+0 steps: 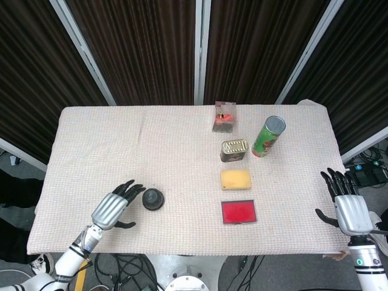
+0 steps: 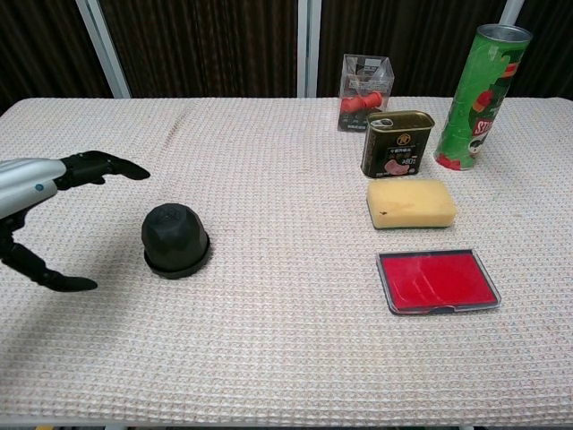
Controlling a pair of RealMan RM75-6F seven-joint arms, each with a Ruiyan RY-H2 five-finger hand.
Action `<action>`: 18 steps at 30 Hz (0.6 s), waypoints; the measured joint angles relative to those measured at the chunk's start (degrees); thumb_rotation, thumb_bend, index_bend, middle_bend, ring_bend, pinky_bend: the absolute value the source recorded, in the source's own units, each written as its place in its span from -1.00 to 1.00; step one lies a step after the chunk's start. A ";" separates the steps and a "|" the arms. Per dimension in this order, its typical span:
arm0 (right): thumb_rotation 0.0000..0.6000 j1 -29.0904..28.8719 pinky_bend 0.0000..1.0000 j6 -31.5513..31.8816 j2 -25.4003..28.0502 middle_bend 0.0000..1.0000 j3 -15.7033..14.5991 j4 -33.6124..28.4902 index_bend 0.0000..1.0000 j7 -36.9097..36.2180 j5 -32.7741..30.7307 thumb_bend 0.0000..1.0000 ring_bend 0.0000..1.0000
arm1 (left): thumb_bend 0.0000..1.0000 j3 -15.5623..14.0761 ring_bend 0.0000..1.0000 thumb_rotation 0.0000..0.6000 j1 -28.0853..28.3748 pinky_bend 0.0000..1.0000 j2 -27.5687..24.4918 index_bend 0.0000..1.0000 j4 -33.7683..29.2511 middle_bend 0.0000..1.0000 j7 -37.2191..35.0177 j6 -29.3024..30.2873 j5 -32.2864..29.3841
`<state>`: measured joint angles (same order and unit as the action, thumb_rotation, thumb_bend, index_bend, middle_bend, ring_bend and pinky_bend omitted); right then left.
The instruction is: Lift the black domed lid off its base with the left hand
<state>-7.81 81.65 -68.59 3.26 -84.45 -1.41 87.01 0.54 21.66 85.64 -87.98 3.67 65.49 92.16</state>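
Observation:
The black domed lid [image 1: 153, 198] [image 2: 175, 236] sits on its flat round base on the cloth, left of centre. My left hand [image 1: 115, 207] [image 2: 36, 202] hovers just to the lid's left, fingers spread and thumb low, holding nothing; a small gap remains between fingertips and lid. My right hand [image 1: 348, 209] stays over the table's right edge, fingers apart and empty; the chest view does not show it.
A red tray [image 1: 239, 211] [image 2: 437, 280], a yellow sponge [image 1: 236, 179] [image 2: 411, 203], a tin can [image 1: 234, 150] [image 2: 397, 143], a green crisp tube [image 1: 268, 136] [image 2: 479, 96] and a clear box with red contents [image 1: 224, 116] [image 2: 365, 92] stand on the right half.

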 measured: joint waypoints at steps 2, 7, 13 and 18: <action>1.00 -0.09 -1.00 -0.20 -0.13 -0.96 0.02 0.29 -1.00 -0.20 -0.12 -0.80 -1.00 | -0.96 0.23 -1.00 1.00 0.66 -0.68 1.10 -0.76 0.66 -0.79 -0.14 -0.63 -0.39; 1.00 -0.09 -1.00 -0.16 -0.28 -0.96 0.05 0.83 -1.00 -0.82 -0.22 -0.80 -1.00 | -0.96 0.77 -1.00 1.00 2.38 -0.68 3.51 -0.76 2.66 -0.79 0.05 -3.13 -2.06; 1.00 -0.11 -1.00 0.04 -0.34 -0.96 0.26 1.23 -1.00 -1.09 -0.37 -0.80 -1.00 | -0.96 1.90 -1.00 1.00 5.10 -0.68 6.24 -0.76 4.54 -0.78 0.04 -6.64 -4.62; 1.00 -0.21 -1.00 -0.41 -0.51 -0.96 0.24 1.49 -1.00 -1.00 -0.72 -0.80 -1.00 | -0.96 2.86 -1.00 1.00 7.44 -0.68 7.89 -0.76 6.16 -0.77 -0.28 -9.58 -6.51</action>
<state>-8.02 81.24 -69.10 3.49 -82.97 -2.40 86.29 3.40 29.09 93.53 -81.82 3.39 55.91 85.64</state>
